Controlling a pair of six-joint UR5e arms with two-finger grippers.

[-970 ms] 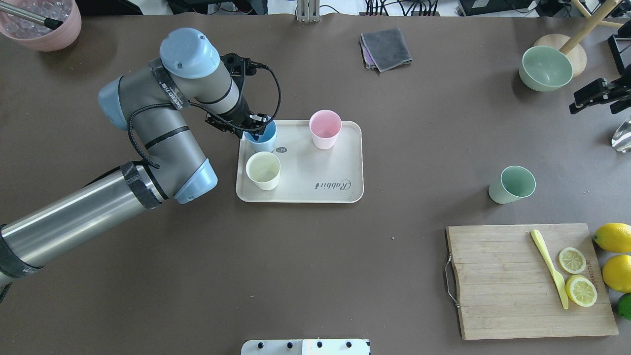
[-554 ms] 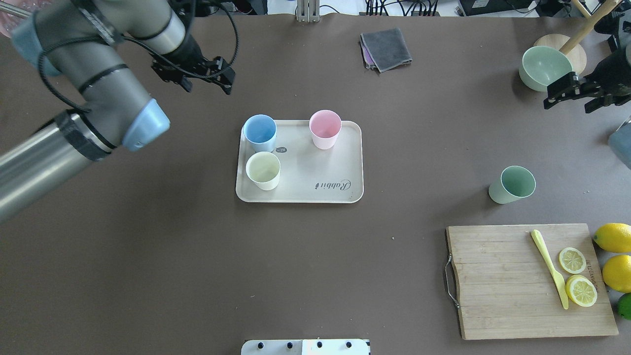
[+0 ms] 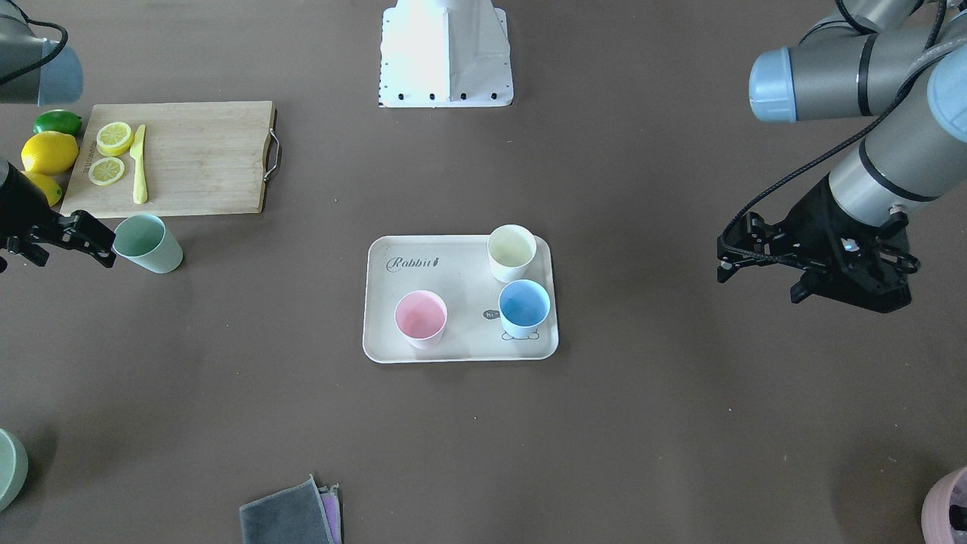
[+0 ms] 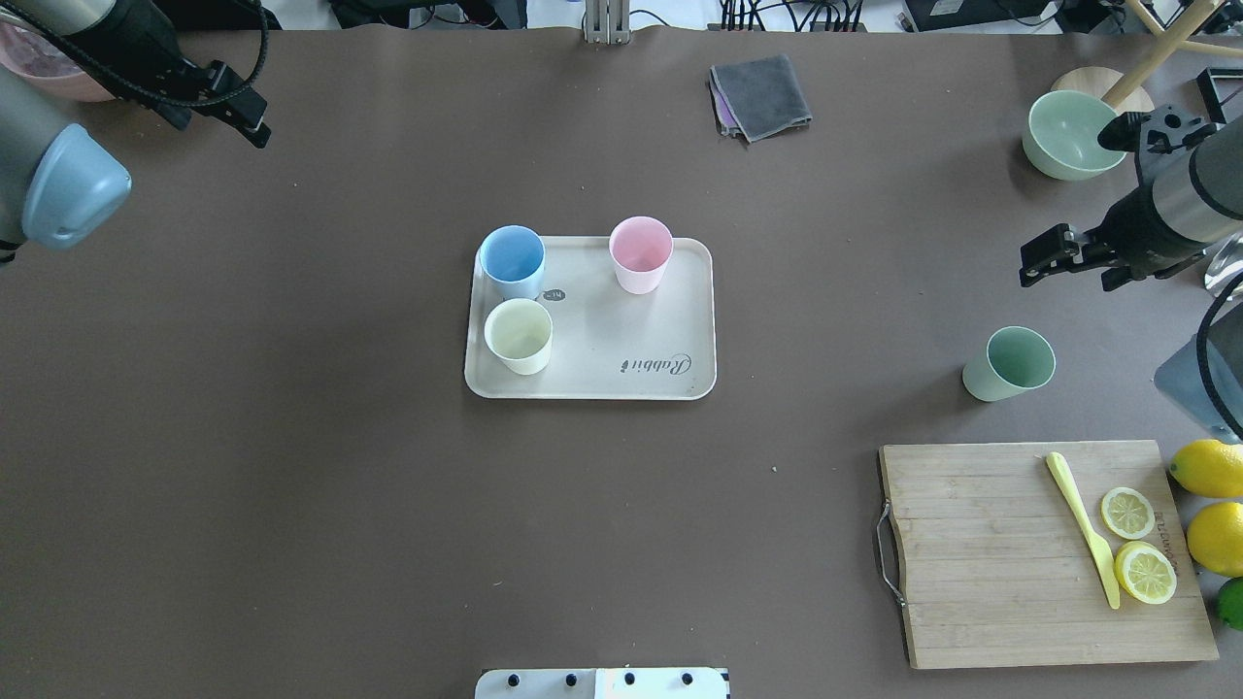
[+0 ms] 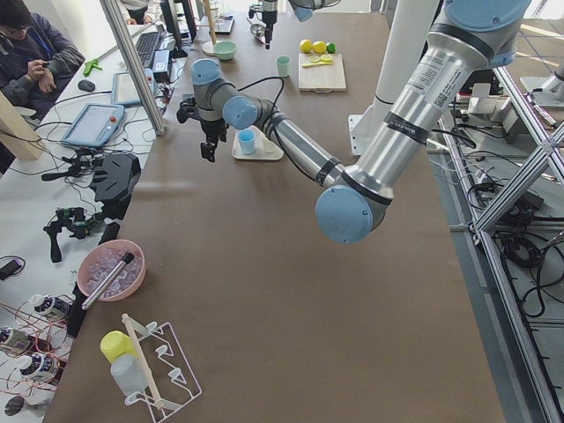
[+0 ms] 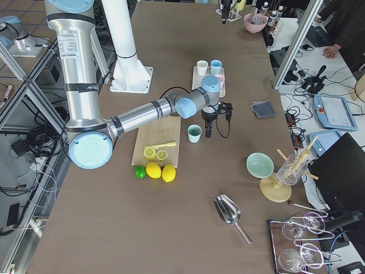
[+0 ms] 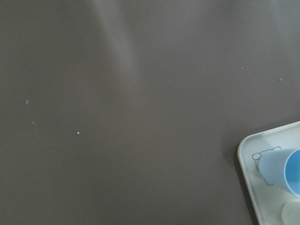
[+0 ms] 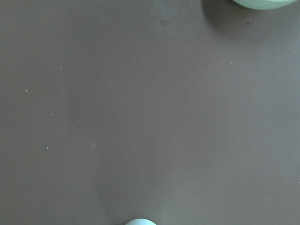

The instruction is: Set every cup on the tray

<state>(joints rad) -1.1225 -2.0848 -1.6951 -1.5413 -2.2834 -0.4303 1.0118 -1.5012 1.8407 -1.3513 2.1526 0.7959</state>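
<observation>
Four cups counted. Three stand on the tray (image 4: 621,340) — blue cup (image 4: 512,260) and cream-white cup (image 4: 519,335) close together at one end, pink cup (image 4: 640,252) apart from them. The mint green cup (image 4: 1008,363) stands on the bare surface, well apart from the tray, near the one cutting board (image 4: 991,553). Left end effector (image 4: 221,131) spread, empty, far from the tray. Right end effector (image 4: 1068,282) spread, empty, near the mint green cup. The front-facing view shows the bunny drawing (image 3: 521,336) at the blue cup's foot — overhead, the cup hides it.

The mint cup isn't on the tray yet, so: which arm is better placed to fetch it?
Right. The right pincer hangs open close to the mint cup; the left pincer is far off, on the tray's other side.
</observation>
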